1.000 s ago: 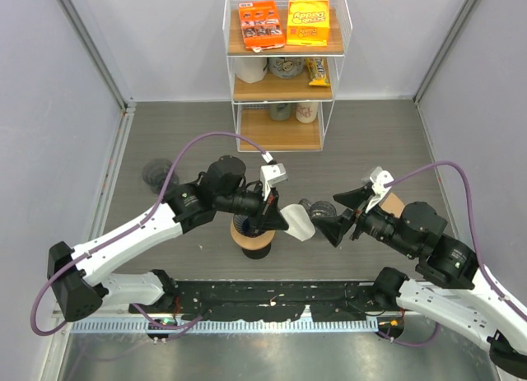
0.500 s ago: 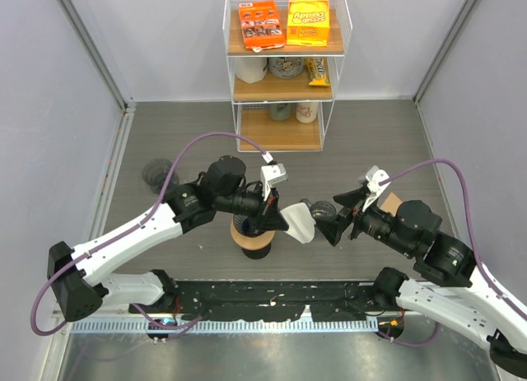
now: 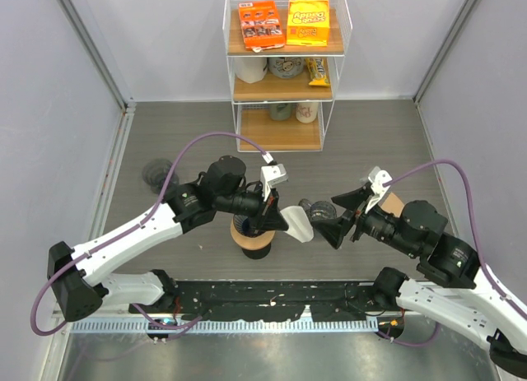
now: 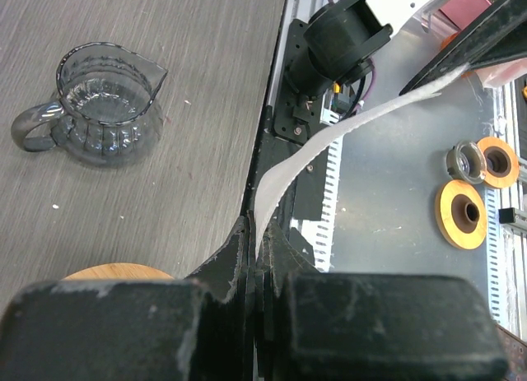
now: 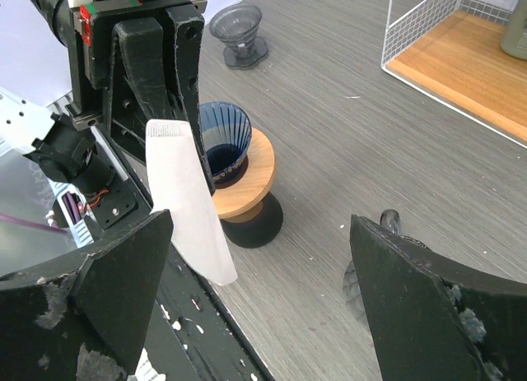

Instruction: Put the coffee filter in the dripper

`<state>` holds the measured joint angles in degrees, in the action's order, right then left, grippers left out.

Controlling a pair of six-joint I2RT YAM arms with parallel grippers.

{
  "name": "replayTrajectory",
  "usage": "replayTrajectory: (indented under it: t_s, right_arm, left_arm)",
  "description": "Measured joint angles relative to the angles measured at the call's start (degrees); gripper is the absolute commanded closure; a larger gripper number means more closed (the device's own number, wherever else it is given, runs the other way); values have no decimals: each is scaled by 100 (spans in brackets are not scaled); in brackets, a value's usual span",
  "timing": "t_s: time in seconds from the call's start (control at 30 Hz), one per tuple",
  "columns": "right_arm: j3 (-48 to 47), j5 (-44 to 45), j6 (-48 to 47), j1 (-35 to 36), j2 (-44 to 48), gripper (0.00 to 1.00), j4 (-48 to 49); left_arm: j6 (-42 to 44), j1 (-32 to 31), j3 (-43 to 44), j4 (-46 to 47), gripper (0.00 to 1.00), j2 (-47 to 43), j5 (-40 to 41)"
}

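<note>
The left claw (image 3: 274, 220) is clamped on one edge of the coffee filter (image 5: 188, 196), holding it in the air just beside the dripper (image 5: 223, 139). The right claw (image 3: 338, 215) gapes apart, empty. The filter seems flat and unopened, and it is not yet in the dripper.

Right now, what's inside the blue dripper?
The dripper shows only dark ribbed walls; its bottom is too shadowy to see. The white filter hangs beside it, pinched by the left end effector.

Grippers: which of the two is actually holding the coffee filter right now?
The left gripper, shut on the white coffee filter's edge. The right gripper stands wide open and empty, facing it.
</note>
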<state>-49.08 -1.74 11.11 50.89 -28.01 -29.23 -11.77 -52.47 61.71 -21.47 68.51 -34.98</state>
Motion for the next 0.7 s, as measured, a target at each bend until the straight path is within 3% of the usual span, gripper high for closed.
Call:
replayTrajectory:
  t_s: [0.7]
  right_arm:
    - [-24, -168, 0, 0, -74, 5, -116]
  left_arm:
    - [4, 0, 0, -11, 100, 0, 48]
